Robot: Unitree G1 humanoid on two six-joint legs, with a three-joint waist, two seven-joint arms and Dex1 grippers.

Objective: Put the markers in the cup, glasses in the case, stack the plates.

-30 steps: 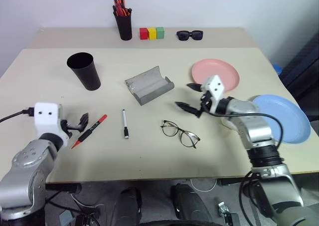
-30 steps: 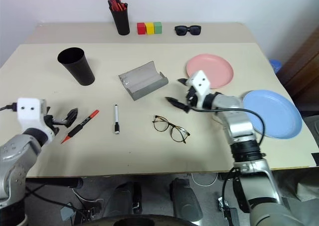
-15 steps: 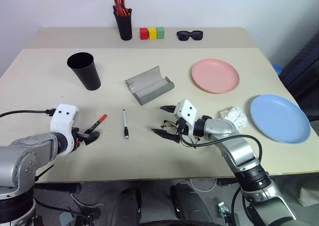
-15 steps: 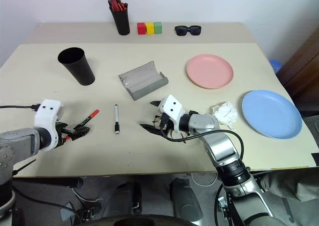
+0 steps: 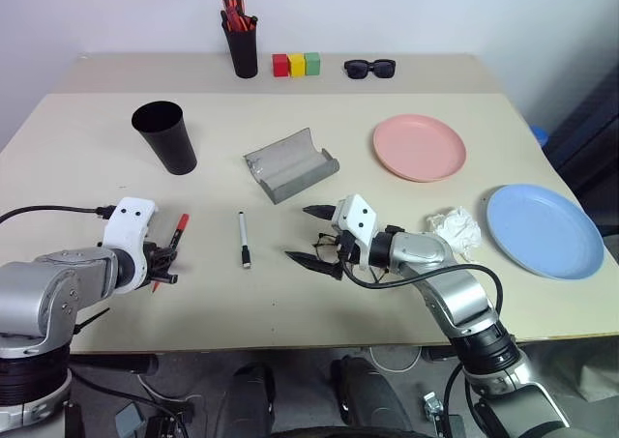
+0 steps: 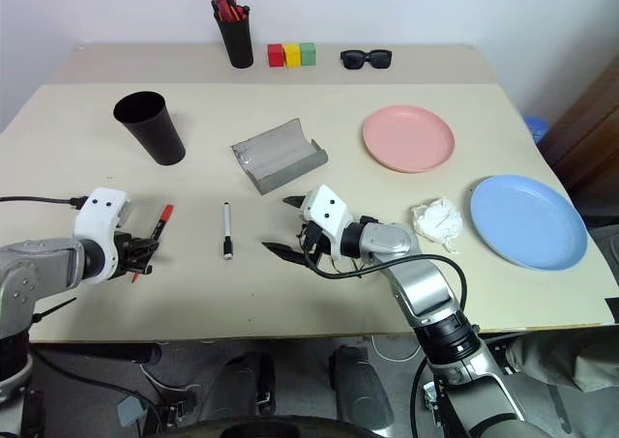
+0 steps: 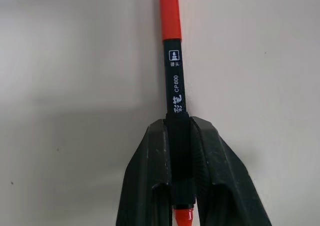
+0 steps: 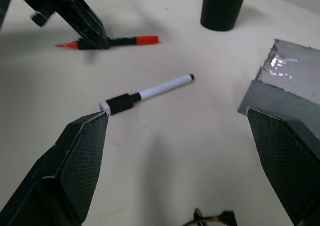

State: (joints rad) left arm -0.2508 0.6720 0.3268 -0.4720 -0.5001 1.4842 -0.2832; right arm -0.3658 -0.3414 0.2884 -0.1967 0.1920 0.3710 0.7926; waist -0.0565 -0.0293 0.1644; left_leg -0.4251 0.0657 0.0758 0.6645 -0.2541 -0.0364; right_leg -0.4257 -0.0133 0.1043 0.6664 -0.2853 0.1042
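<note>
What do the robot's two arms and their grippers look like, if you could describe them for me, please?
Both arms are silver-grey metal with black joint rings. Each wrist carries a white, boxy camera housing with small dark dots. The left gripper and the right gripper each have two black, tapered fingers; the wrist views show finely textured pads on their inner faces. Thin black cables run along both arms.

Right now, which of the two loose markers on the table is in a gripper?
The black marker with red ends: the left gripper is shut on its barrel. The white marker with the black cap lies free on the table, between the two arms.
</note>
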